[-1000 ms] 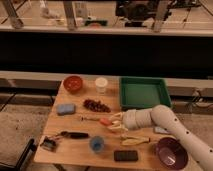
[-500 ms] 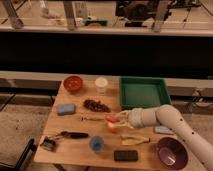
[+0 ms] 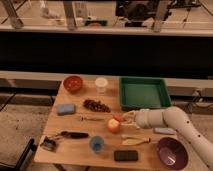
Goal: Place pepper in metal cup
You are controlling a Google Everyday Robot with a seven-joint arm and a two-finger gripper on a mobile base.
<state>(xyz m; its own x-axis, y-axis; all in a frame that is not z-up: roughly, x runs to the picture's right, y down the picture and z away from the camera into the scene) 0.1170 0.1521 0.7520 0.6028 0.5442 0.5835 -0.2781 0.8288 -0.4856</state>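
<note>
Camera view: hand (image 3: pixel 123 118) holding half-hidden pepper (image 3: pixel 116 119).

1. The wooden counter (image 3: pixel 75 150) carries a red bowl (image 3: pixel 73 83), a white cup (image 3: pixel 101 85) and a green tray (image 3: pixel 144 94) along its far edge.
2. Mid-counter lie a blue sponge (image 3: pixel 66 108), dark grapes (image 3: pixel 96 105) and an orange ball (image 3: pixel 114 125), with the pincer (image 3: pixel 123 118) beside the ball.
3. Nearest me: a brush (image 3: pixel 70 135), a blue cup (image 3: pixel 96 144), a black block (image 3: pixel 125 155), a banana (image 3: pixel 135 141) and a purple bowl (image 3: pixel 172 152).

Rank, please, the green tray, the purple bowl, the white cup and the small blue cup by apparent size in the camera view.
1. green tray
2. purple bowl
3. white cup and blue cup: look alike, and the blue one sits nearer the camera, so unranked.

The gripper is beside the orange ball.
</note>
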